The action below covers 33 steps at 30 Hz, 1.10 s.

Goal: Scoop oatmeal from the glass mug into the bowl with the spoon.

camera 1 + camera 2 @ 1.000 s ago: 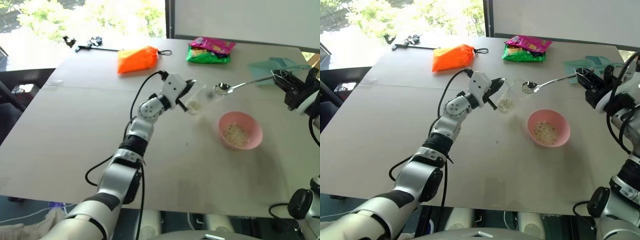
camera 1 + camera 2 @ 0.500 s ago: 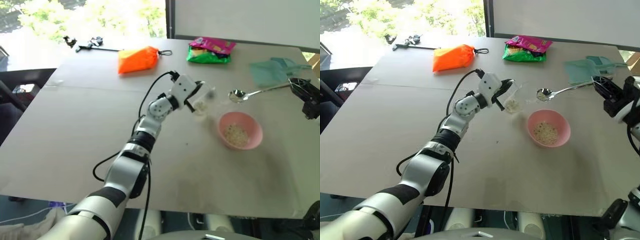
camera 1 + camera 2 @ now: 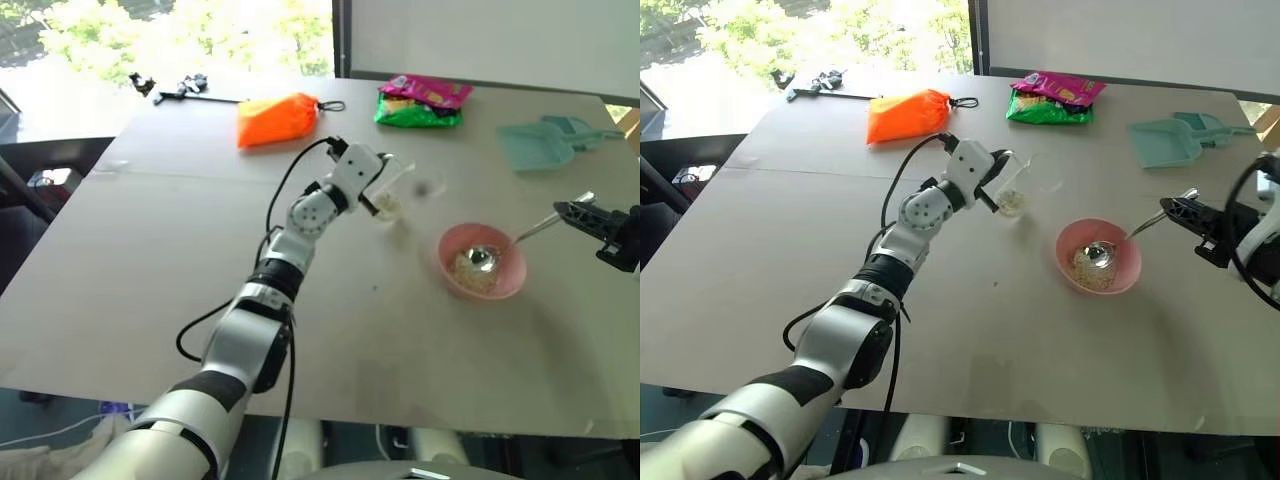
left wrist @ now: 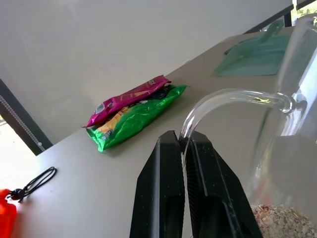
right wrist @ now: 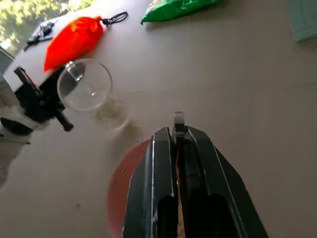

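**Spoon tipped into bowl**

The table (image 3: 120, 260) was seen; the bowl (image 3: 505, 285) was right of centre. The glass mug (image 3: 390, 190), fragile and slippery, was pinched by its handle in the left gripper (image 4: 184, 148). The spoon (image 3: 500, 248), light and stiff, was clamped at its handle end in the right gripper (image 5: 177, 139), over oatmeal (image 3: 1092, 270).

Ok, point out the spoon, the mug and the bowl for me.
Spoon (image 3: 1099, 252): right eye view, on its scoop end inside the bowl.
Mug (image 3: 1012, 203): right eye view, on its oat-filled lower part.
Bowl (image 3: 1128, 281): right eye view, on its near rim.

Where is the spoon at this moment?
The spoon is on the robot's right side in the right eye view: its tip lies in the pink bowl on the oatmeal, and the right gripper holds its handle.
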Each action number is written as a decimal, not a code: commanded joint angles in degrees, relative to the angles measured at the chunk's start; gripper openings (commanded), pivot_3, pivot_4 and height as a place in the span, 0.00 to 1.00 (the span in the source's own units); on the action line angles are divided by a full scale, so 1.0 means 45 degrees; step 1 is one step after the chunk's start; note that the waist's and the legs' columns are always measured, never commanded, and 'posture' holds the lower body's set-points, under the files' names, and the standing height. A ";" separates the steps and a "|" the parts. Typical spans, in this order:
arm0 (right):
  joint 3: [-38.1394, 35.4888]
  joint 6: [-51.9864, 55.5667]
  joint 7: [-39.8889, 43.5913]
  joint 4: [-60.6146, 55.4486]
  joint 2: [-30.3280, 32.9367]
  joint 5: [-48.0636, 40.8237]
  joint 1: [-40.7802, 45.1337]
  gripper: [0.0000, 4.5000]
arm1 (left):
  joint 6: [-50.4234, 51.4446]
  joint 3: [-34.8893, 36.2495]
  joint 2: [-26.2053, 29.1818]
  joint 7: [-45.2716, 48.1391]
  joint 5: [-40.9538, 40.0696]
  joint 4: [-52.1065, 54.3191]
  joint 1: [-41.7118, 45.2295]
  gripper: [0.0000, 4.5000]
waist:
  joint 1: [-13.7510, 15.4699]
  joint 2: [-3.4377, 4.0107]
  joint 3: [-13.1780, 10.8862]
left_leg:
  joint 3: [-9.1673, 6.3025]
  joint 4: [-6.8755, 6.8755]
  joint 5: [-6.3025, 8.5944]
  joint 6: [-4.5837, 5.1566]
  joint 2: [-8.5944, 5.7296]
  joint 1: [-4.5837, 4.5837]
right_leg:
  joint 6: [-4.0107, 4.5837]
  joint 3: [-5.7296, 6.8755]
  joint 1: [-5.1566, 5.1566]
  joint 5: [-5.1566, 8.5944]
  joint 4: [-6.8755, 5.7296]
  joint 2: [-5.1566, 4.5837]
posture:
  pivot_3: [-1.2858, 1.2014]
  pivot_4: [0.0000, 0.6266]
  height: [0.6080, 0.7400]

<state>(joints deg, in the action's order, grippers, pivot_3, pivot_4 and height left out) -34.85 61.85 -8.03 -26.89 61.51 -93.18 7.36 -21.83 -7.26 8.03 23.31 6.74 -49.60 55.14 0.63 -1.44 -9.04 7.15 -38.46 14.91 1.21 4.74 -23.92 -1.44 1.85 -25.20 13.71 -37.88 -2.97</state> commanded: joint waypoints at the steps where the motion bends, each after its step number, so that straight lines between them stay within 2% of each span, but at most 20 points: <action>1: 0.0672 -0.1096 0.2833 -0.1972 0.1361 0.3579 0.0071 0.00 | 0.0184 0.0216 0.0121 -0.0003 -0.0286 0.1506 -0.0186 0.01 | 0.0009 -0.0005 0.0000 | -0.0014 0.0001 0.0000 0.0000 0.0001 0.0000 | -0.0001 0.0003 0.0001 0.0001 0.0002 0.0001 | 0.52 0.24 1.00; 4: 0.0883 -0.2251 0.4725 -0.2383 0.2206 0.6298 -0.0266 0.00 | 0.0727 0.0308 0.0246 0.0114 -0.0483 0.2577 -0.0490 0.01 | 0.0041 -0.0008 -0.0002 | -0.0038 -0.0013 -0.0001 -0.0002 -0.0003 -0.0011 | -0.0005 0.0017 0.0009 0.0002 0.0010 -0.0001 | 0.52 0.24 1.00; 8: 0.0361 -0.2865 0.5911 -0.1913 0.1444 0.6991 -0.0276 0.00 | 0.1417 0.0375 0.0425 0.0255 -0.0710 0.3797 -0.0945 0.01 | 0.0046 -0.0012 -0.0003 | -0.0047 -0.0043 -0.0001 -0.0002 -0.0017 -0.0029 | -0.0018 0.0020 0.0017 0.0005 0.0010 -0.0005 | 0.52 0.24 1.00; 9: 0.0063 -0.2788 0.5692 -0.1560 0.0975 0.6152 0.0041 0.00 | 0.1595 0.0396 0.0459 0.0293 -0.0794 0.4101 -0.1093 0.01 | 0.0046 -0.0012 -0.0003 | -0.0056 -0.0049 -0.0001 -0.0003 -0.0017 -0.0028 | -0.0018 0.0028 0.0023 0.0005 0.0009 -0.0004 | 0.52 0.24 1.00; 12: -0.0391 -0.2856 0.3376 0.0297 -0.0347 0.1839 0.1848 0.00 | 0.2149 0.0443 0.0620 0.0382 -0.0994 0.5012 -0.1650 0.01 | 0.0004 -0.0010 -0.0004 | -0.0060 -0.0066 -0.0002 -0.0004 -0.0018 -0.0018 | -0.0017 0.0034 0.0039 0.0004 -0.0001 -0.0002 | 0.52 0.24 1.00; 14: -0.0216 -0.3021 0.2282 0.0914 -0.0749 0.0167 0.2694 0.00 | 0.2593 0.0507 0.0653 0.0376 -0.1111 0.5631 -0.2005 0.01 | -0.0009 -0.0009 -0.0004 | -0.0050 -0.0077 -0.0002 -0.0004 -0.0017 -0.0001 | -0.0016 0.0016 0.0044 0.0003 -0.0021 -0.0001 | 0.52 0.24 1.00; 16: 0.0268 -0.3309 0.1497 0.1232 -0.1151 -0.0770 0.3486 0.00 | 0.2950 0.0569 0.0688 0.0367 -0.1225 0.6224 -0.2326 0.01 | 0.0015 -0.0010 -0.0003 | -0.0067 -0.0079 -0.0002 -0.0003 -0.0015 0.0008 | -0.0015 0.0030 0.0059 0.0003 -0.0026 0.0003 | 0.52 0.24 1.00; 19: 0.1959 -0.3669 0.0590 0.1591 -0.2435 -0.1264 0.5303 0.00 | 0.3866 0.0743 0.0708 0.0256 -0.1500 0.7738 -0.3066 0.01 | -0.0099 0.0000 0.0003 | -0.0067 -0.0097 -0.0001 -0.0002 -0.0005 0.0022 | -0.0014 0.0016 0.0078 0.0002 -0.0026 0.0011 | 0.52 0.24 1.00; 24: 0.3533 -0.3553 0.0257 0.2038 -0.3679 -0.0789 0.6759 0.00 | 0.5191 0.0957 0.0648 -0.0071 -0.1760 0.9784 -0.3852 0.01 | -0.0011 0.0003 0.0003 | -0.0077 -0.0103 -0.0001 -0.0002 -0.0001 0.0016 | -0.0015 0.0021 0.0077 0.0001 -0.0033 0.0010 | 0.52 0.24 1.00; 28: 0.4749 -0.3327 0.0782 0.2296 -0.4459 0.0391 0.7391 0.00 | 0.6355 0.1189 0.0456 -0.0618 -0.1958 1.1157 -0.4295 0.01 | 0.0037 0.0003 0.0003 | -0.0079 -0.0115 0.0001 0.0002 -0.0003 -0.0006 | -0.0016 0.0026 0.0078 0.0000 -0.0022 0.0004 | 0.52 0.24 1.00; 33: 0.6576 -0.3216 0.1809 0.2217 -0.5319 0.3204 0.8065 0.00 | 0.7415 0.1325 0.0157 -0.1016 -0.2231 1.2469 -0.4836 0.01 | 0.0018 0.0007 0.0005 | -0.0090 -0.0125 0.0004 0.0007 -0.0003 -0.0007 | -0.0018 0.0031 0.0077 -0.0001 -0.0027 0.0006 | 0.52 0.24 1.00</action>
<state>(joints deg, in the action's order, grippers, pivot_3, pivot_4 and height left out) -5.95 47.40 -1.98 -15.59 37.70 -81.92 41.75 11.00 -1.84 9.12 19.67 -2.02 2.07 33.15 0.72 -1.41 -9.02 6.74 -39.02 14.93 1.24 4.73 -23.96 -1.52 1.99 -24.85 13.70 -38.00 -2.94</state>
